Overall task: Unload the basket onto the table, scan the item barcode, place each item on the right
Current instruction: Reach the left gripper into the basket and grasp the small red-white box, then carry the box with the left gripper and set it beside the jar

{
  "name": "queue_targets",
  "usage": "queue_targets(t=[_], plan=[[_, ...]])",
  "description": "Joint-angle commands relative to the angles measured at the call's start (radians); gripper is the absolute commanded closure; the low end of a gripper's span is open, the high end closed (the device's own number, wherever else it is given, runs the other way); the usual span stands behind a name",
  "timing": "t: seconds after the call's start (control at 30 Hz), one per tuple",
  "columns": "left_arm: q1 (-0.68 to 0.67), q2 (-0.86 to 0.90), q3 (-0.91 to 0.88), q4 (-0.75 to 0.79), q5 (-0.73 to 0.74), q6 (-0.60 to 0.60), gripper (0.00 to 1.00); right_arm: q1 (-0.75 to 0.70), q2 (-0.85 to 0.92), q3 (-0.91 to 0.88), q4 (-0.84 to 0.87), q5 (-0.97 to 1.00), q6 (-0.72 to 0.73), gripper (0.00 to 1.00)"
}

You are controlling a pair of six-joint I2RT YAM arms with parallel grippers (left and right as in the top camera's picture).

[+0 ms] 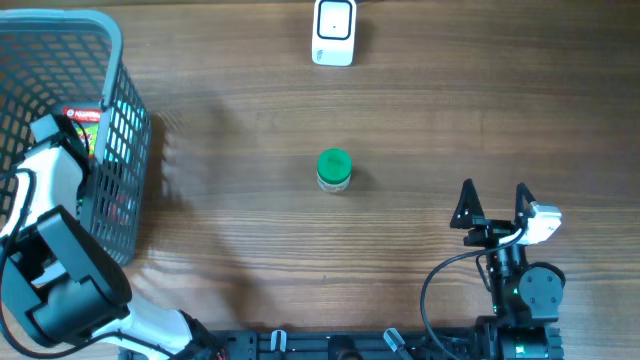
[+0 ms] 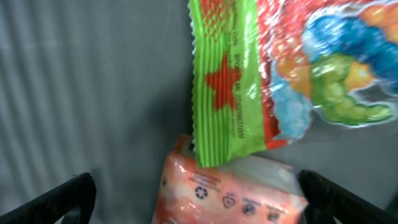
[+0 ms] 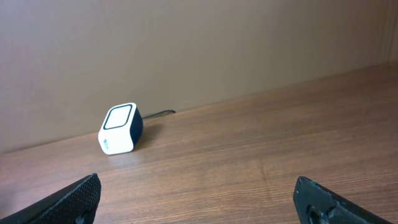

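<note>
On the table (image 1: 250, 130), the basket (image 1: 125, 150) stands at the far left corner with a snack packet (image 2: 224, 81) overlapping a wrapped pack (image 2: 230, 193) inside, the scanner (image 1: 334, 32) sits mid far edge, and the jar (image 1: 334, 170) stands mid-table before it.

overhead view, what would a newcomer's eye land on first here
The green-lidded jar standing alone mid-table, then the grey mesh basket at the left edge with the left arm inside. The left wrist view is filled by gaudy snack packets in the basket; a white scanner sits at the far edge.
</note>
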Motion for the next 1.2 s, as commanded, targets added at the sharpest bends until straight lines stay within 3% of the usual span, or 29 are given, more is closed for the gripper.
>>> queue_targets(t=[0.0,0.07,0.17,0.37,0.53,0.7,0.77,0.9,1.07,1.17], plan=[[0.003,-0.005,-0.026,0.014,0.007,0.024,0.19,0.004,-0.007,-0.001,0.005,-0.015,-0.017,0.0],[0.01,-0.005,-0.025,0.014,0.004,0.024,0.4,0.004,-0.007,-0.001,0.004,-0.015,-0.017,0.0],[0.027,-0.015,-0.015,0.008,-0.007,0.024,0.59,0.004,-0.007,-0.001,0.005,-0.015,-0.016,0.0],[0.073,-0.093,0.124,-0.13,-0.006,0.023,0.57,0.004,-0.007,-0.001,0.005,-0.015,-0.017,0.0],[0.094,-0.22,0.399,-0.341,0.038,0.023,0.58,0.004,-0.007,-0.001,0.005,-0.015,-0.017,0.0],[0.077,-0.421,0.629,-0.463,0.348,0.018,0.57,0.004,-0.007,-0.001,0.005,-0.015,-0.016,0.0],[0.008,-0.503,0.629,-0.459,0.444,-0.026,0.55,0.004,-0.007,-0.001,0.005,-0.015,-0.017,0.0],[-0.226,-0.555,0.629,-0.452,0.424,-0.064,0.54,0.004,-0.007,-0.001,0.005,-0.015,-0.017,0.0],[-0.623,-0.487,0.575,-0.456,0.147,-0.118,0.53,0.004,-0.007,-0.001,0.005,-0.015,-0.017,0.0],[-0.784,-0.406,0.514,-0.453,0.058,-0.186,0.53,0.004,-0.007,-0.001,0.005,-0.015,-0.017,0.0]])
